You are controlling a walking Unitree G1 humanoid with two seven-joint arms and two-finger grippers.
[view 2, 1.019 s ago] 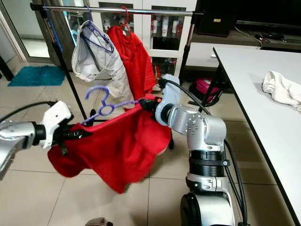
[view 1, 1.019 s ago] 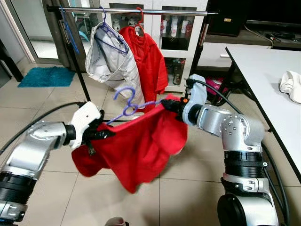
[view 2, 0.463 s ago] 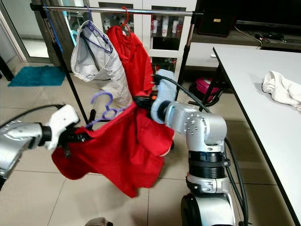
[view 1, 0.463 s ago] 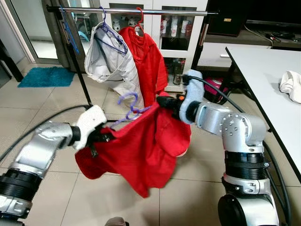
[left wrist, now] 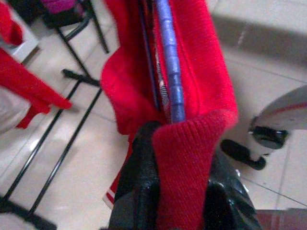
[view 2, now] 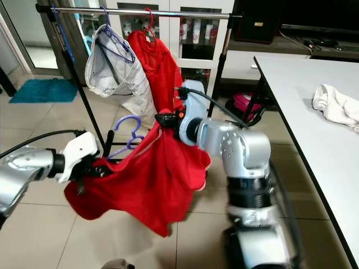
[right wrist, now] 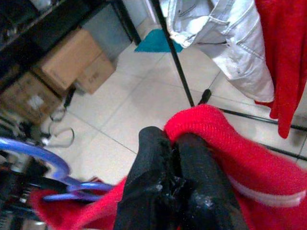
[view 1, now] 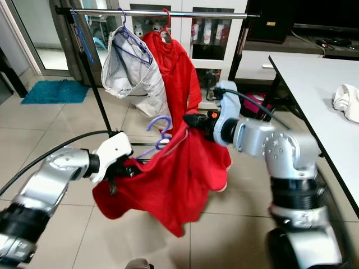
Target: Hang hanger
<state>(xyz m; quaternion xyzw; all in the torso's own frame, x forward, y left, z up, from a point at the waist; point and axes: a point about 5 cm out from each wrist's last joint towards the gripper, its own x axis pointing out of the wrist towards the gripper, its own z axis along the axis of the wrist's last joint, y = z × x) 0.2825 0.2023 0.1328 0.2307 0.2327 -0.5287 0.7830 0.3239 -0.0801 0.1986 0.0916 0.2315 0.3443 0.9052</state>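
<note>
Holding a red sweater (view 1: 168,179) on a purple hanger (view 1: 160,130), the left gripper (view 1: 124,167) and right gripper (view 1: 190,120) each pinch one shoulder below the rail (view 1: 162,12). The knit seems soft and droopy; the stiff hook is probably the better hold.

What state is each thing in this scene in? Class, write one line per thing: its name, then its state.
Red sweater: held up off the floor on a purple hanger, sagging between both grippers.
Purple hanger: inside the sweater, hook free, not on the rail.
Clothes rail: carrying a white garment and a red garment.
Left gripper: fingers shut on the sweater's edge.
Right gripper: fingers shut on the sweater's other edge.
White cloth: crumpled on the table.
</note>
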